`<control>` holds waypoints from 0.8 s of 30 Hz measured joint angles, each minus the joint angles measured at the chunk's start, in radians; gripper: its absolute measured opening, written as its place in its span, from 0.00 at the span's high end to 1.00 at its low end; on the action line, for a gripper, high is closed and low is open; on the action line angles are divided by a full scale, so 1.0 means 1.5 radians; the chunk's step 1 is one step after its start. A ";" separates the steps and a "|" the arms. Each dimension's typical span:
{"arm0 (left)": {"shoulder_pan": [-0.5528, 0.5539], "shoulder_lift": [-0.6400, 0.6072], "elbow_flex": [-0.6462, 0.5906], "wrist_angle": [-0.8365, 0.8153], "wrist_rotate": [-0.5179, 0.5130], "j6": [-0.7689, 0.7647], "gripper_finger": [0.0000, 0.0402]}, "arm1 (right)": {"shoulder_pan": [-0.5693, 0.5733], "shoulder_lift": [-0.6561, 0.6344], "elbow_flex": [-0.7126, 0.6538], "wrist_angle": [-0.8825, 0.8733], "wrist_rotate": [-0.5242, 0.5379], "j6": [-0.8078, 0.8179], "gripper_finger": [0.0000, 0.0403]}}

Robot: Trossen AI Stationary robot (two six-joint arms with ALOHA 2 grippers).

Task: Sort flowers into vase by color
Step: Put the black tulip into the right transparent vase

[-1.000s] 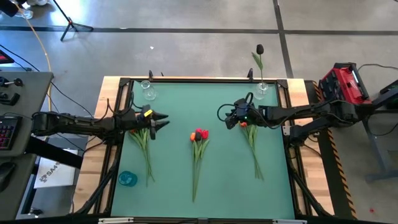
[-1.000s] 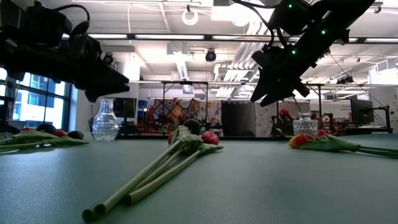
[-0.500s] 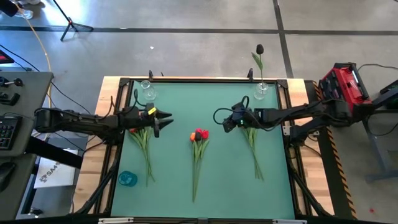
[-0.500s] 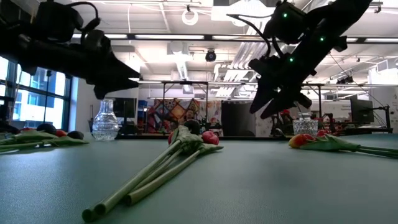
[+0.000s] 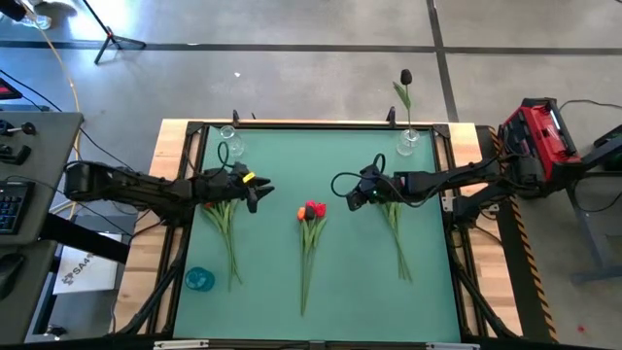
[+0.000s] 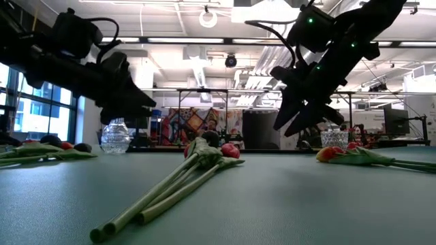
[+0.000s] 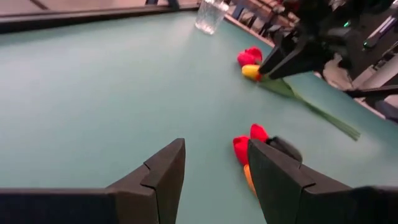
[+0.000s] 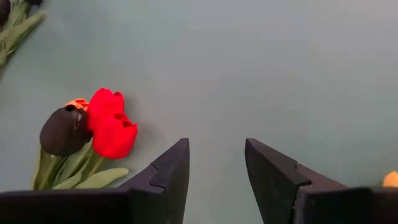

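Observation:
Three bunches of tulips lie flat on the green table: a left bunch (image 5: 224, 226), a middle bunch (image 5: 309, 238) with red, orange and dark heads (image 8: 102, 124), and a right bunch (image 5: 395, 228) with red and yellow heads (image 7: 250, 62). A dark tulip (image 5: 404, 80) stands in the far right glass vase (image 5: 408, 142). The far left vase (image 5: 231, 144) holds nothing. My left gripper (image 5: 264, 189) hovers open just left of the middle heads. My right gripper (image 5: 348, 192) hovers open just right of them, tilted down. Neither has anything between its fingers.
A small blue round object (image 5: 199, 279) sits near the table's front left corner. Dark rails frame the table (image 5: 321, 124). The stems of all three bunches point toward the near edge. Bare green surface (image 5: 350, 272) lies between the bunches.
My left gripper has moved toward the table's right, nearer the middle bunch, sinking a little and rolling. My right gripper has come down and moved slightly toward the table's near edge, toward the same heads, rolling as it went. The flowers have not moved.

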 joint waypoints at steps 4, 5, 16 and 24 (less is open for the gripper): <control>-0.012 0.029 0.000 0.010 0.001 0.000 0.59 | 0.016 0.000 0.000 0.017 0.001 0.008 0.67; -0.015 0.038 0.000 0.020 0.001 0.000 0.59 | 0.021 0.000 0.000 0.018 0.001 0.013 0.67; -0.036 0.101 0.000 0.065 0.001 0.000 0.59 | 0.049 0.033 0.000 0.001 0.002 0.059 0.67; -0.036 0.108 0.001 0.065 0.012 0.001 0.59 | 0.048 0.120 0.001 0.169 -0.058 0.053 0.67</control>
